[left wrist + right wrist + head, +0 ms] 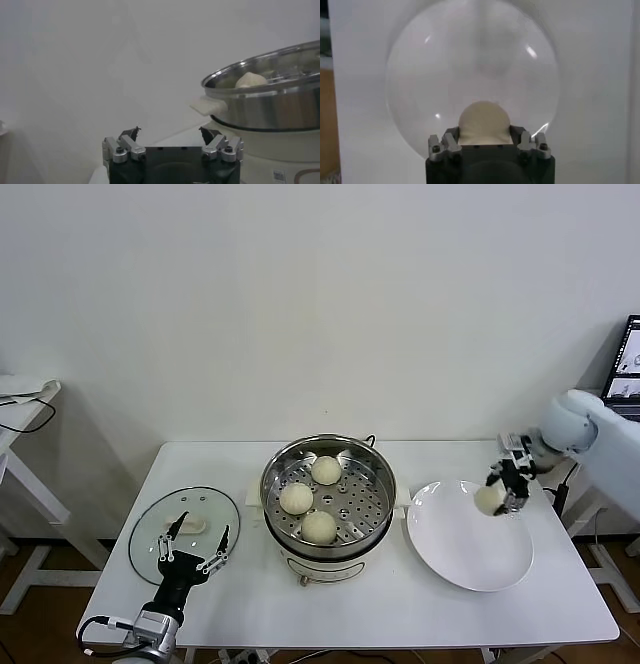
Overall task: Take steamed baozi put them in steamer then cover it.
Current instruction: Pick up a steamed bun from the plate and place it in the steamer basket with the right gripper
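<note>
The steel steamer (375, 479) stands mid-table on a white base and holds three cream baozi (297, 497) on its perforated tray. My right gripper (497, 494) is shut on the fourth baozi (489, 499) and holds it above the white plate (470, 549); in the right wrist view the baozi (484, 122) sits between the jaws over the plate (470, 65). The glass cover (150, 534) with its white handle lies flat at the left. My left gripper (192, 546) is open and empty, near the cover's front edge. The left wrist view shows the steamer (270, 95) and one baozi (251, 80).
A black cable runs behind the steamer. A side table (25, 399) stands at the far left and a monitor (628, 364) at the far right. The table's front edge lies just behind my left gripper.
</note>
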{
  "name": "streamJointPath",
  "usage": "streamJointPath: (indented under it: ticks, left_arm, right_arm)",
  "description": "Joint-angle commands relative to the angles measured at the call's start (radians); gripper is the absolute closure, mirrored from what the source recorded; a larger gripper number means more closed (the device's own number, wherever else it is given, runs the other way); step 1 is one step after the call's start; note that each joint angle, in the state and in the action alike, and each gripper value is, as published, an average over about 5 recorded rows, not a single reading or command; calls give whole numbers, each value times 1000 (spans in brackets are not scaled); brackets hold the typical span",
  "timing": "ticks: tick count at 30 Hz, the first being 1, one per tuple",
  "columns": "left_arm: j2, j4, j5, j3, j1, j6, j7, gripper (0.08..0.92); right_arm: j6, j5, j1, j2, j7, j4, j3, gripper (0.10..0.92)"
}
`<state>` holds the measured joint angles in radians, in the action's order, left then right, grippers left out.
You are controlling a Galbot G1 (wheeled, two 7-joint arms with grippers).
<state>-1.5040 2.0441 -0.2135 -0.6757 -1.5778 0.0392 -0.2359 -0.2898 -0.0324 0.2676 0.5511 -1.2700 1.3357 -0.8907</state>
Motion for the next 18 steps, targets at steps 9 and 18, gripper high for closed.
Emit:
streamJointPath:
  ticks: [9, 18]
  left_arm:
    - [5, 12, 7, -9, 0, 4, -6, 177]
    - [7, 4, 10, -24, 3, 6, -7, 177]
  right_arm:
    - [-254, -579, 683, 226, 108, 268, -594, 355]
    - [-264, -560, 568, 464, 121, 157, -560, 355]
